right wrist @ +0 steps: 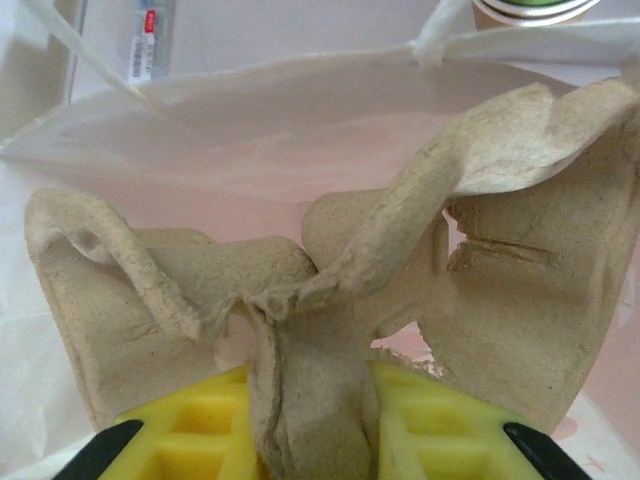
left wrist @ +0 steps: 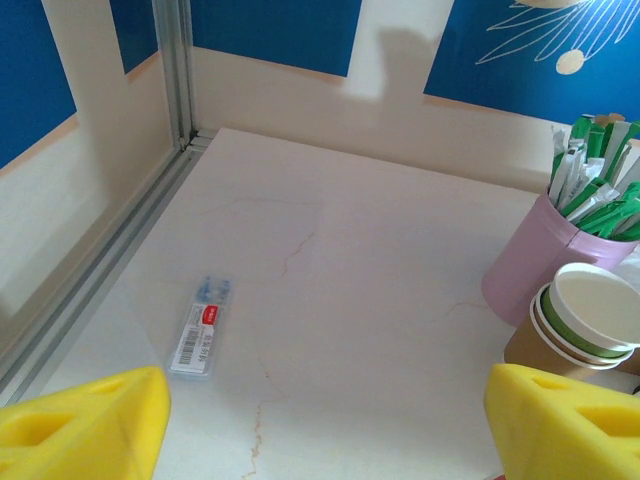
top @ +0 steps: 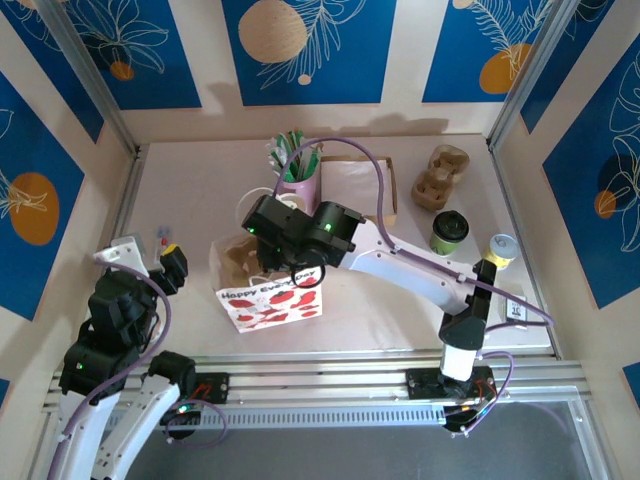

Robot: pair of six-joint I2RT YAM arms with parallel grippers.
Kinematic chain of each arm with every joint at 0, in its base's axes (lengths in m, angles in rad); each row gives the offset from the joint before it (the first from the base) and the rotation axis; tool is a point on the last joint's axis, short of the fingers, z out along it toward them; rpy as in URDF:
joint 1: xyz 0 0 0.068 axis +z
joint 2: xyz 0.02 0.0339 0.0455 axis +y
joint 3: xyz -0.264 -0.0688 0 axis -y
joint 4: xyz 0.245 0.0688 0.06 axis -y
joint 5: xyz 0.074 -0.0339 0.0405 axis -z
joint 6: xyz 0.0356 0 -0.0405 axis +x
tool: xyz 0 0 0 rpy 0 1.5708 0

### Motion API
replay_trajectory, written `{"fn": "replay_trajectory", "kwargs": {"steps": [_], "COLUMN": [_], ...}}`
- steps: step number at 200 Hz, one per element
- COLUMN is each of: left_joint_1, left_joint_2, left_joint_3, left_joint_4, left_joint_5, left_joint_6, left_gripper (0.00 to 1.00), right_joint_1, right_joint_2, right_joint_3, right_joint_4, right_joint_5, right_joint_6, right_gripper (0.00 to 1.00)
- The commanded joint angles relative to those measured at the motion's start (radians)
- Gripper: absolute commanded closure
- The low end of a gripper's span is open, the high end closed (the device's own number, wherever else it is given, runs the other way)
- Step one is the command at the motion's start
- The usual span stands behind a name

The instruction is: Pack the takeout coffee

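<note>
The takeout coffee, a green cup with a black lid, stands on the table right of centre, apart from both grippers. My right gripper reaches down into the white paper bag printed with red shapes. In the right wrist view its yellow fingers are shut on the middle ridge of a tan pulp cup carrier, which sits inside the bag. My left gripper hangs at the table's left side. In its own view it stands open over bare tabletop, with nothing between its fingers.
A second pulp carrier lies at the back right. A pale-lidded cup stands right of the coffee. A pink cup of straws and stacked paper cups stand behind the bag. A small plastic packet lies at the left.
</note>
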Motion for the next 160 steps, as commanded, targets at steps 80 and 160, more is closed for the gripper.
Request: {"fn": "replay_trajectory", "kwargs": {"steps": [80, 160], "left_joint_1": [-0.007, -0.007], "left_joint_2": [-0.014, -0.013], "left_joint_3": [-0.009, -0.010], "left_joint_4": [0.026, 0.028], "left_joint_5": [-0.018, -0.013], "left_joint_6": [0.019, 0.022], "left_gripper": [0.18, 0.18], "right_joint_1": [-0.026, -0.032], "right_joint_2": [0.060, 0.099], "right_joint_3": [-0.040, -0.047], "right_joint_4": [-0.023, -0.029], "right_joint_5": [-0.042, -0.056], "right_joint_6": [0.037, 0.027], "right_gripper": [0.76, 0.75]}}
